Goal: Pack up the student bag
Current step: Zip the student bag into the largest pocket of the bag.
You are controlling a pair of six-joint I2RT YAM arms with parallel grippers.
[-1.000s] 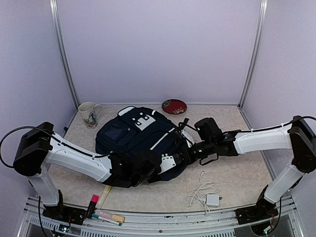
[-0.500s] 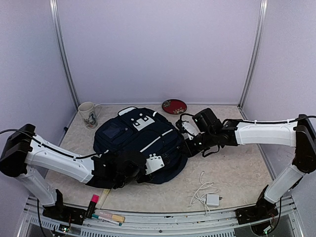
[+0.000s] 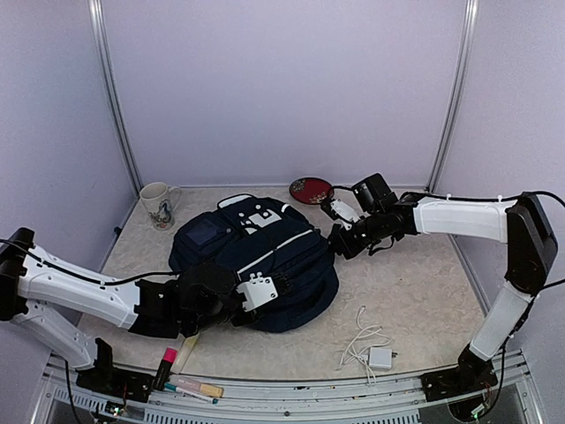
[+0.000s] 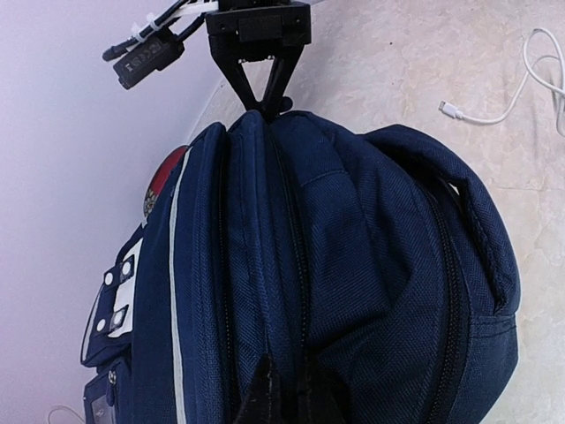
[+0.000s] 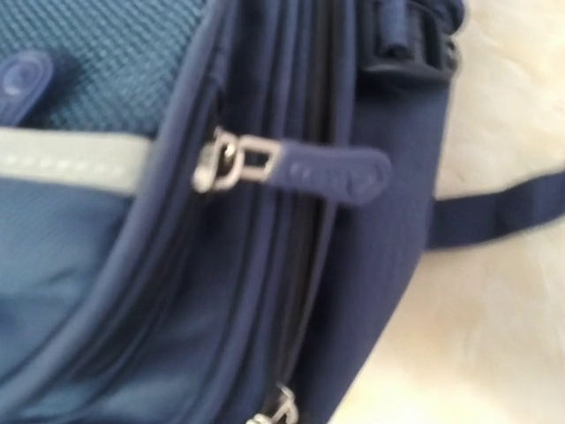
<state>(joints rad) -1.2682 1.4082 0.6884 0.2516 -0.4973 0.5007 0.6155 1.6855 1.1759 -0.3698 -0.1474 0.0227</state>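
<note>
Since the left gripper (image 4: 284, 382) is clamped tight on a fold of navy fabric at the zip seam, it works as the anchor at the near end of the student bag (image 4: 353, 265). The bag lies flat mid-table with its front panel up. At the far end the right gripper (image 4: 265, 104) has its fingers closed to a point on the same ridge of seams, so the bag appears stretched between the two.

Judgement: the step is bracing the bag so a zip can be run open.
- Keep the tension along the seam line, not upward (lifting would fold the panel over the zip).
- Hold one end fixed while the other goes for the zipper pull (image 5: 340, 172).
- Take the fabric tab rather than the metal slider (image 5: 216, 163).

Hard to tell:
- The right wrist view is soft and shows no fingers of its own.
- Which compartment that pull serves is unclear; a second slider is cut off at the lower edge.
- From above, the left arm's wrist covers its grip.
- The bag's inside is not visible.
- The charger (image 3: 380, 357), mug (image 3: 157, 205) and pens (image 3: 190, 389) lie apart from the bag.
</note>
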